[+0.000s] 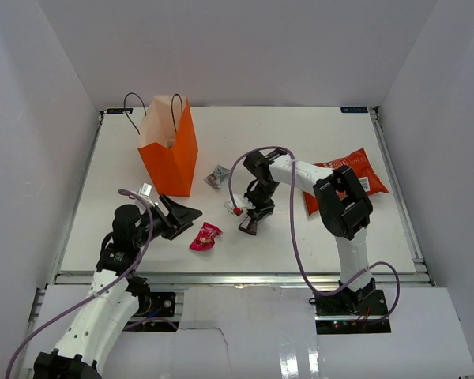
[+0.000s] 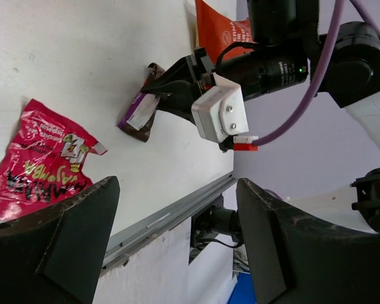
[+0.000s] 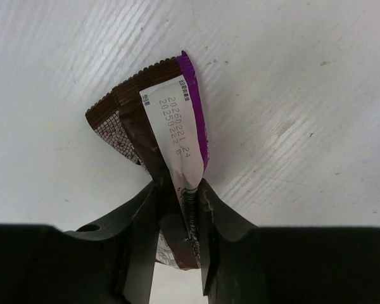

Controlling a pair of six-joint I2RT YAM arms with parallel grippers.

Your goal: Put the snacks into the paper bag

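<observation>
The orange paper bag (image 1: 167, 154) stands upright and open at the back left. My right gripper (image 3: 177, 202) is shut on a brown and purple wrapped bar (image 3: 171, 126), pinching one end while the rest lies on the table; the bar (image 2: 139, 114) also shows in the left wrist view. A pink snack packet (image 1: 206, 235) lies flat beside my left gripper (image 1: 186, 215), which stands open with nothing between its fingers. The pink packet (image 2: 41, 164) sits just off that gripper's left finger. A red-orange chip bag (image 1: 355, 178) lies at the right, partly behind the right arm.
A silver wrapped candy (image 1: 216, 177) lies right of the paper bag. A small red and white fitting (image 1: 235, 208) sits on the right gripper (image 1: 250, 223). The table's metal front rail (image 2: 171, 212) runs just under the left gripper (image 2: 177, 234).
</observation>
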